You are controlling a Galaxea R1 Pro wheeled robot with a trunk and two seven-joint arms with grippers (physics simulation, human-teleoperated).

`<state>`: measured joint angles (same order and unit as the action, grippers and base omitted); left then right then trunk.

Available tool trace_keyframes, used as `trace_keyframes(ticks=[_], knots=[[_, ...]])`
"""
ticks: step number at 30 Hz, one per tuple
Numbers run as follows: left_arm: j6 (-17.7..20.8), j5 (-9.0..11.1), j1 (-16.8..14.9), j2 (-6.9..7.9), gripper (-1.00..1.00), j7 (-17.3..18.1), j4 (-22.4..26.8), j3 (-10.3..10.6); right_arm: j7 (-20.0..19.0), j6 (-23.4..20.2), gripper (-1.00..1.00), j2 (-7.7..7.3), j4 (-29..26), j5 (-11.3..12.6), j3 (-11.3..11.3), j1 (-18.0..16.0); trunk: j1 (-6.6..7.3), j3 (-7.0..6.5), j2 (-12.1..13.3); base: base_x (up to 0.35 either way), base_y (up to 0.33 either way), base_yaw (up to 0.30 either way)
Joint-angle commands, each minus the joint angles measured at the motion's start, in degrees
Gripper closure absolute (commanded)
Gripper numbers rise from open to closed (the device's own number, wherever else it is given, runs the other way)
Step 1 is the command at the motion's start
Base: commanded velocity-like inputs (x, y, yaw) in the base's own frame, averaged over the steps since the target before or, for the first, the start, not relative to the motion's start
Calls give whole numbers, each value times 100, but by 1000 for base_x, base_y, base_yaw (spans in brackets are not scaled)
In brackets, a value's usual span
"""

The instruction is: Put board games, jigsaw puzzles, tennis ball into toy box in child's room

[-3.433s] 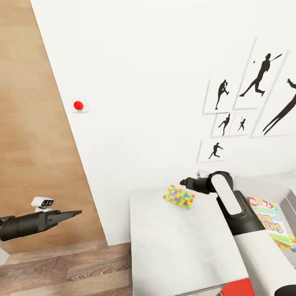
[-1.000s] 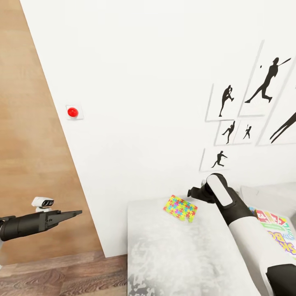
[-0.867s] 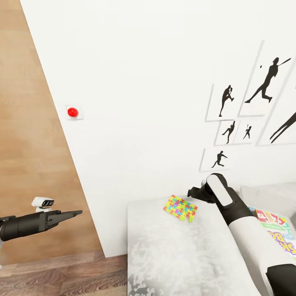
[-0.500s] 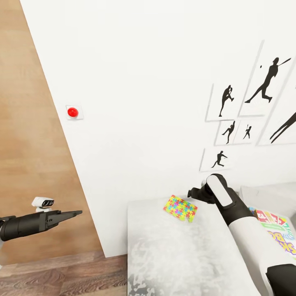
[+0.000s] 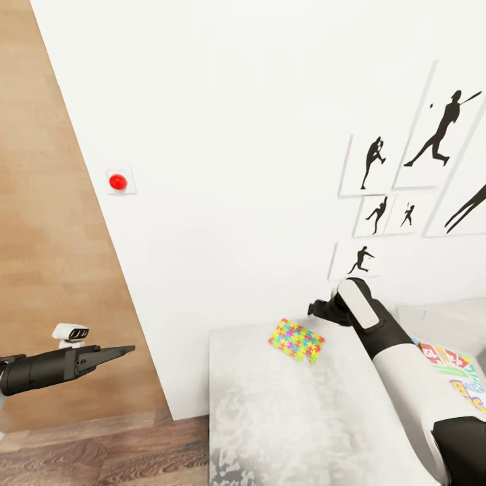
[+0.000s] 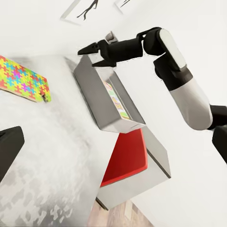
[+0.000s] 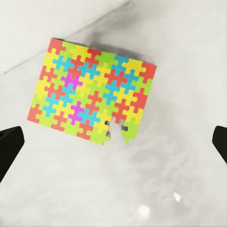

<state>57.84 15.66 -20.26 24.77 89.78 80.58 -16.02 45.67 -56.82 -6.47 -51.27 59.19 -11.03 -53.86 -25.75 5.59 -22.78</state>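
One jigsaw puzzle (image 5: 297, 341) of yellow, pink, green and blue pieces lies flat near the back edge of the light grey table (image 5: 270, 412). My right gripper (image 5: 313, 310) hovers open just above and behind it. In the right wrist view the puzzle (image 7: 92, 104) lies below, with the black fingers (image 7: 9, 146) wide apart at both edges. The grey toy box (image 5: 442, 320) stands to the right with a bright board game (image 5: 452, 364) inside; the left wrist view shows it too (image 6: 101, 104). My left gripper (image 5: 127, 349) hangs open over the floor, left of the table.
A white wall with black sports silhouette prints (image 5: 378, 169) and a red button (image 5: 118, 181) rises right behind the table. A brown wooden panel (image 5: 47, 236) stands at the left. Something red (image 6: 125, 158) sits under the desk below the toy box.
The view has shifted a little since 3.4 s ago. My right arm has risen slightly over the puzzle. The puzzle and my left arm have not moved.
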Motion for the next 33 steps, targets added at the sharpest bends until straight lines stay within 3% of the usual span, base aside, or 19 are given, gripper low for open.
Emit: trace_keyframes(ticks=[1,9,12,16,19,23,33], knots=[[61,-3,-5,2,-100,23,2,1,57,-7,-100,3,-2,57,-26,-39,-4,23,-14,0,0,0],[61,-9,-5,0,-100,23,2,0,60,39,-100,202,191,-26,-64,-118,-4,98,-14,0,0,0],[61,-26,-5,-3,-100,23,2,1,31,218,-100,253,383,-381,-63,-160,-4,126,-14,0,0,0],[65,-76,-5,5,-100,23,2,-10,-133,520,-100,370,660,-1111,-60,-231,-4,164,-14,0,0,0],[63,-85,-5,19,-100,23,0,-18,-291,575,-100,438,706,-1321,-62,-337,-4,193,-14,0,0,0],[61,-88,-5,18,-100,23,-6,-22,-368,598,-100,473,743,-1405,-65,-534,-4,230,-14,0,0,0],[61,-89,-5,12,-100,23,-7,-16,-389,589,-100,475,750,-1421,-72,-606,-4,325,-14,0,0,0]])
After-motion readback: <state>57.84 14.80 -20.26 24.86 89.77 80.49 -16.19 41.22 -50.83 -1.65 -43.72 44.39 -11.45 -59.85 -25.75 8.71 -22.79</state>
